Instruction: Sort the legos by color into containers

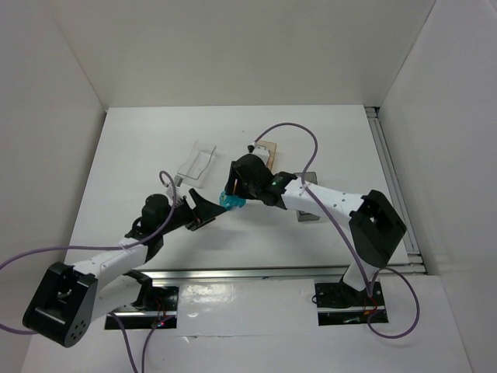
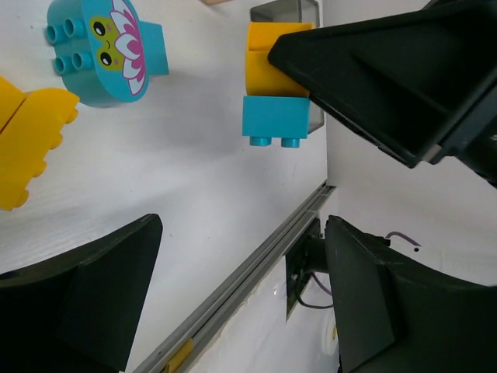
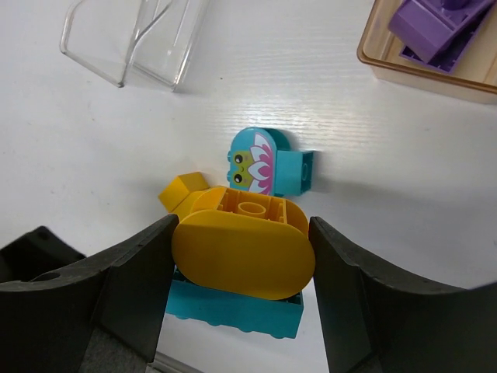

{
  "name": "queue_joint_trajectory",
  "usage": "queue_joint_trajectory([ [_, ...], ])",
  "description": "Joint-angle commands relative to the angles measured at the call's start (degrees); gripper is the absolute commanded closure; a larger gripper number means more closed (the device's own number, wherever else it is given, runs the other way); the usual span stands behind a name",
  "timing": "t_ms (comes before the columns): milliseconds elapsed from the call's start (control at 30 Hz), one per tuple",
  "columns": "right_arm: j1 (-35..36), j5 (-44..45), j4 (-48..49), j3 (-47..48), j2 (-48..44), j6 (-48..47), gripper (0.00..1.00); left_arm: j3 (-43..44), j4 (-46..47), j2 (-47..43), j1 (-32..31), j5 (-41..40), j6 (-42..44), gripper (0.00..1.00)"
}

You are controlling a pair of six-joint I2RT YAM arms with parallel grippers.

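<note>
My right gripper (image 3: 242, 233) is shut on a yellow oval lego (image 3: 242, 256), and a teal lego (image 3: 233, 309) is stuck to that brick's far side. In the left wrist view the same pair shows as yellow (image 2: 268, 70) over teal (image 2: 276, 120). On the table beyond lie a teal frog-face lego (image 3: 260, 162) and another yellow lego (image 3: 182, 193). A tan container (image 3: 404, 74) at the upper right holds purple legos (image 3: 435, 27). The clear container (image 3: 132, 39) lies at the upper left. My left gripper (image 2: 242, 233) stands open and holds nothing, close beside the right one (image 1: 231, 200).
A dark grey container (image 1: 309, 211) sits under the right forearm. The metal rail (image 1: 256, 272) of the table's near edge runs well away from both grippers. White walls close in the table on three sides. Purple cables loop over the arms.
</note>
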Motion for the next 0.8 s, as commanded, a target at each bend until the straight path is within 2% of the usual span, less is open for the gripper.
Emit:
queue_joint_trajectory([
  [0, -0.2, -1.2, 4.1, -0.4, -1.9, 3.5, 0.38, 1.3, 8.6, 2.7, -2.2, -2.1, -1.8, 0.07],
  [167, -0.2, -1.2, 4.7, -0.4, -1.9, 4.0, 0.38, 3.5, 8.7, 4.5, -4.7, -7.8, -1.2, 0.07],
  [267, -0.2, -1.2, 4.7, -0.4, -1.9, 4.0, 0.38, 5.3, 8.1, 6.8, -6.5, -10.3, 0.4, 0.13],
  [333, -0.2, -1.2, 4.7, -0.4, -1.9, 4.0, 0.38, 6.2, 8.7, 7.7, -7.1, -10.9, 0.4, 0.17],
  [767, -0.8, -5.1, 6.4, -2.8, -3.5, 4.5, 0.38, 10.9, 6.8, 11.8, -9.3, -14.9, 5.0, 0.26],
])
